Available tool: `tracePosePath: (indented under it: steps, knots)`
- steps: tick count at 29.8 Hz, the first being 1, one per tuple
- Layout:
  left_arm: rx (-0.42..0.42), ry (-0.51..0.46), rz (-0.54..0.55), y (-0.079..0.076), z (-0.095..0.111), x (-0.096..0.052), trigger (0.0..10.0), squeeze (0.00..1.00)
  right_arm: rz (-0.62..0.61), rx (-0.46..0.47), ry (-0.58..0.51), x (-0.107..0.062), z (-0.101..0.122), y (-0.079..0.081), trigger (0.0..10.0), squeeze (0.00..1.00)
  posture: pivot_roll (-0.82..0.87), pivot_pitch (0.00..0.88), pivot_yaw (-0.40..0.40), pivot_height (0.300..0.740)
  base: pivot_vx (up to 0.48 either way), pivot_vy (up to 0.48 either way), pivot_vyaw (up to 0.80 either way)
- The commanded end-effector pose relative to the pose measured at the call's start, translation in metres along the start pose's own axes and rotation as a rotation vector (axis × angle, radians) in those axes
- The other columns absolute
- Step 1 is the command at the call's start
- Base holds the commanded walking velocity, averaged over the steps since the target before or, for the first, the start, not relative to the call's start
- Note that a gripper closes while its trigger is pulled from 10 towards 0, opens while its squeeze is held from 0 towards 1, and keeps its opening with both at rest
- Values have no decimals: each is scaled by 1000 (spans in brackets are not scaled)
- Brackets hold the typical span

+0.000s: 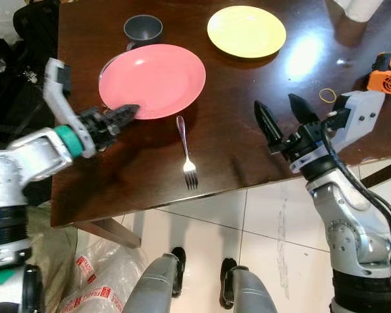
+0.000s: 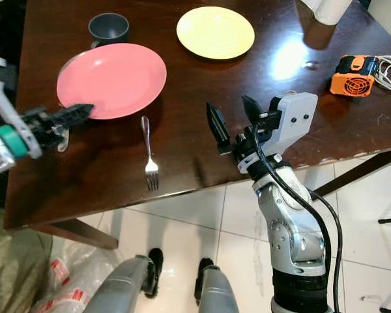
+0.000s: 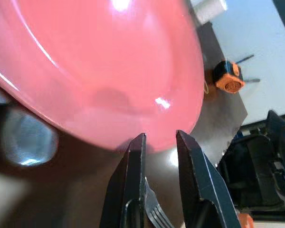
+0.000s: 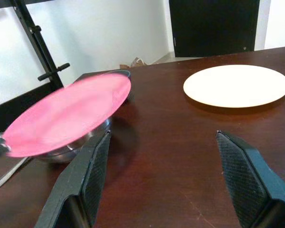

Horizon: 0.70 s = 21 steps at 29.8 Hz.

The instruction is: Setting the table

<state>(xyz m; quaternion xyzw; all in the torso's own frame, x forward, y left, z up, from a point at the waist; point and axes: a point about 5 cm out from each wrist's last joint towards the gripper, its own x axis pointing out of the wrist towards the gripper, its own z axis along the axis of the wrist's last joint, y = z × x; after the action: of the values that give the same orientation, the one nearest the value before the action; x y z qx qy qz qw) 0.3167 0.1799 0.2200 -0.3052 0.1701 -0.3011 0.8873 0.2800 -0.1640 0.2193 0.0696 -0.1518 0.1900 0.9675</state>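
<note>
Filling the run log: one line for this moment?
left tool: at pink plate rim | right tool: open, idle | fork: on table

Dark wooden table (image 1: 247, 150) seen from above, contents counted.
Two plates: pink plate (image 1: 153, 79) at 10 o'clock, yellow plate (image 1: 246, 30) at 12 o'clock.
One dark grey cup (image 1: 143, 29) at 11 o'clock, just behind pink plate.
One metal fork (image 1: 186, 154) near centre.
One orange fan (image 2: 355, 74) at 2 o'clock.
One rubber band (image 1: 327, 95) near fan.
One white paper roll (image 2: 329, 9) at 1 o'clock.
Two black-fingered grippers: left gripper (image 1: 127, 111), right gripper (image 1: 281, 112).
</note>
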Motion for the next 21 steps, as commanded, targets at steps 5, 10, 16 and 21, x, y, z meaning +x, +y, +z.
tracePosePath:
  steps: [5,10,16,21]
  knots:
    - [-42,59,105,7,-18,12,10000,0,-18,21,-4,-3,-2,-2,10000,0,151,141,94,740,0,0,0]
    - [-69,36,113,4,-14,18,10000,0,-19,91,-41,0,2,-2,10000,0,150,143,91,740,0,0,0]
    - [-86,-26,122,4,0,11,10000,0,-18,114,-68,4,7,-2,10000,0,152,147,89,740,0,0,0]
    - [-124,-80,182,11,7,12,10000,0,-11,113,-62,5,6,-1,10000,0,148,147,90,740,0,0,0]
